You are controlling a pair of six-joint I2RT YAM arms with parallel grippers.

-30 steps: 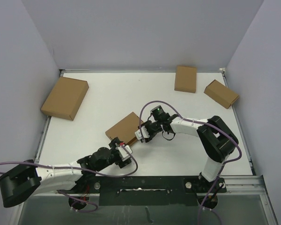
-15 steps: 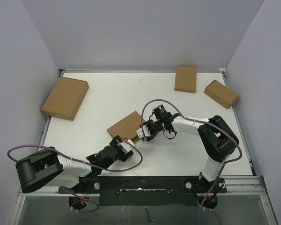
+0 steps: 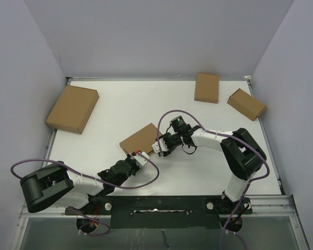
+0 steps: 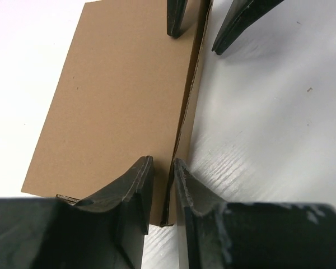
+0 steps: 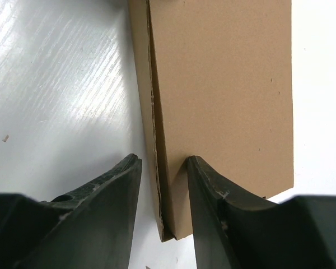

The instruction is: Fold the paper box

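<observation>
- Roughly centred on the table (image 3: 120, 104), the paper box (image 3: 140, 139) lay flat.
- Left fingers (image 4: 135, 193) were clamped on 1 edge.
- Right fingers (image 5: 213, 193) stood apart, straddling that edge's other end.

Large box (image 3: 72, 109), two small boxes (image 3: 206, 87)

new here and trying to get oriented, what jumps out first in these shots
The paper box lies flat mid-table, with the left claw and right claw straddling opposite ends of the same edge. After that, the larger brown box sits at far left and the two smaller boxes at far right.
</observation>
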